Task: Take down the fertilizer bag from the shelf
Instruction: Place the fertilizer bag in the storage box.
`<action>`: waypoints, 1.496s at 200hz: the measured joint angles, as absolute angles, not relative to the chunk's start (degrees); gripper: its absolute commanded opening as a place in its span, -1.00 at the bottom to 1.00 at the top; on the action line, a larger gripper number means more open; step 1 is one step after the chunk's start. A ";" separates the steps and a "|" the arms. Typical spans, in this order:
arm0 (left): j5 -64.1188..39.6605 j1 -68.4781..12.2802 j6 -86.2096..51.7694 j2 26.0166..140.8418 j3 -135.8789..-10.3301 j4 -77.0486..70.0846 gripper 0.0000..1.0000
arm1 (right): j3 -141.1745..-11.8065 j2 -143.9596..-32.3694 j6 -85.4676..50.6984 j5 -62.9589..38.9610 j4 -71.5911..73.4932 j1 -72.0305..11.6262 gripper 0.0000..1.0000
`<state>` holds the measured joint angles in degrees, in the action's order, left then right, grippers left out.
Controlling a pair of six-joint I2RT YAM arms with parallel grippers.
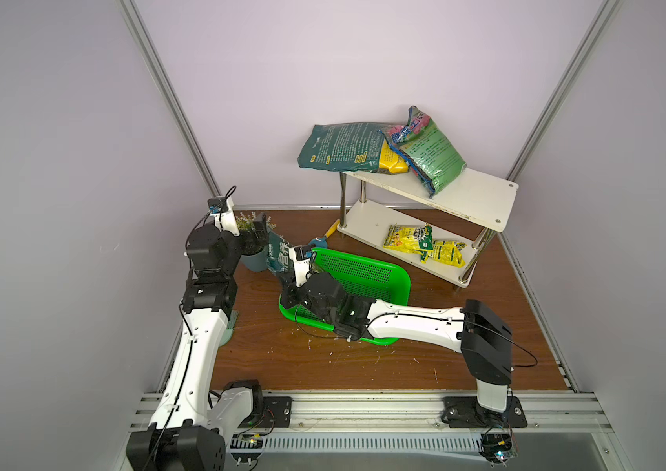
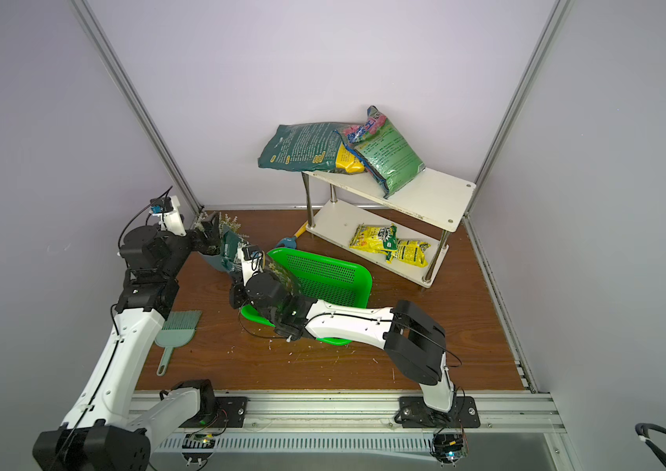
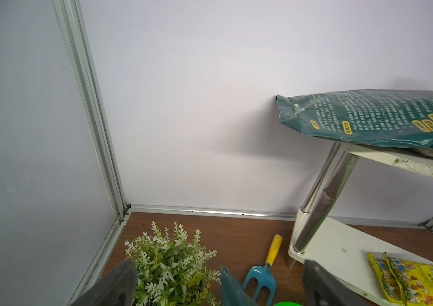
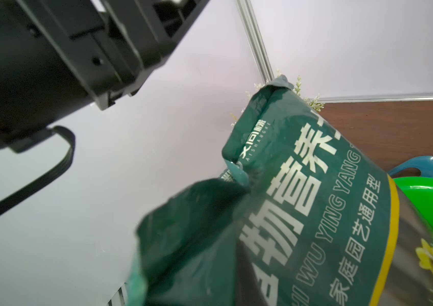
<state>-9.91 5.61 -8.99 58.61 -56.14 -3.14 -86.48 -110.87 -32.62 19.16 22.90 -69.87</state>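
Table [image 1: 323, 367] carries the shelf [image 1: 482, 200] at back right, with the green basket [image 1: 363, 269] in front of it. We see two big green bags [image 1: 343, 147] lying on the top board and yellow packets [image 1: 425, 244] on the lower one. The fertilizer bag [image 1: 278, 255] is off the shelf, held up at the basket's left end, just beside the potted plant [image 3: 173, 259]. Right fingers [image 1: 289, 294] are clamped tight on its lower part. Left fingers [image 3: 120, 286] are spread fully wide and grip nothing, with the plant below them.

free: table [image 1: 433, 297] before shelf [image 1: 482, 200] | blocked: green basket [image 1: 363, 269], right arm [image 1: 412, 322] across middle; plant [image 3: 170, 262] at left
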 measured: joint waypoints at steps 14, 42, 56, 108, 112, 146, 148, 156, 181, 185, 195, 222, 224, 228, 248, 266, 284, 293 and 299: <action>-9.91 5.63 -8.99 58.61 -56.14 -3.14 1.00 | -88.55 -112.86 -33.41 18.90 23.20 -69.60 -1.00; -10.00 5.65 -9.02 58.61 -56.14 -3.14 1.00 | -91.46 -116.20 -34.15 18.83 24.18 -69.69 -1.00; -10.00 5.65 -9.04 58.61 -56.14 -3.16 1.00 | -91.96 -117.14 -34.61 19.68 24.80 -69.93 -1.00; -10.07 5.65 -9.26 58.61 -56.14 -3.16 0.99 | -96.03 -120.84 -38.11 26.46 25.85 -70.72 -1.00; -10.07 5.65 -9.26 58.61 -56.14 -3.14 0.99 | -96.88 -121.47 -38.24 26.98 25.82 -70.74 -1.00; -10.09 5.65 -9.41 58.61 -56.14 -3.16 0.99 | -104.77 -126.50 -38.11 30.24 22.92 -70.98 -1.00; -10.09 5.65 -9.41 58.61 -56.14 -3.16 1.00 | -105.43 -126.91 -38.00 30.30 22.50 -71.00 -1.00; -10.11 5.65 -9.41 58.61 -56.14 -3.16 0.99 | -107.44 -127.85 -37.87 31.05 21.41 -71.00 -1.00; -10.22 5.65 -9.41 58.61 -56.14 -3.16 0.99 | -113.10 -130.43 -37.23 32.12 17.74 -71.02 -0.66; -10.24 5.65 -9.41 58.61 -56.14 -3.16 0.99 | -113.73 -130.67 -37.30 32.23 17.37 -71.05 -0.48; -10.24 5.65 -9.41 58.61 -56.14 -3.16 0.99 | -114.45 -130.87 -37.04 31.68 17.08 -71.09 0.04; -10.17 5.72 -9.43 58.61 -56.14 -3.16 1.00 | -114.24 -130.26 -35.81 31.09 17.32 -71.31 0.85; -10.20 5.74 -9.43 58.61 -56.14 -3.16 1.00 | -114.04 -130.15 -35.59 31.00 17.30 -71.35 0.86; -10.20 5.76 -9.43 58.61 -56.14 -3.16 1.00 | -113.49 -129.69 -35.22 30.98 17.26 -71.37 0.89; -10.24 5.76 -9.43 58.57 -56.14 -3.16 1.00 | -108.25 -125.56 -32.03 31.20 16.53 -71.57 0.94; -10.24 5.78 -9.43 58.54 -56.14 -3.16 1.00 | -99.88 -118.32 -28.08 32.58 15.92 -71.57 0.94; -10.24 5.78 -9.43 58.54 -56.14 -3.14 1.00 | -90.78 -108.25 -23.18 35.05 16.23 -71.59 0.93; -10.24 5.78 -9.43 58.52 -56.14 -3.16 0.99 | -86.87 -102.26 -19.68 36.49 16.62 -71.44 0.93; -10.24 5.78 -9.43 58.52 -56.14 -3.16 0.99 | -84.97 -98.41 -17.21 37.47 16.97 -71.26 0.92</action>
<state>-10.24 5.78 -9.43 58.52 -56.14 -3.16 -84.97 -98.41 -17.21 37.47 16.97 -71.26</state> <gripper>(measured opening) 0.998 0.966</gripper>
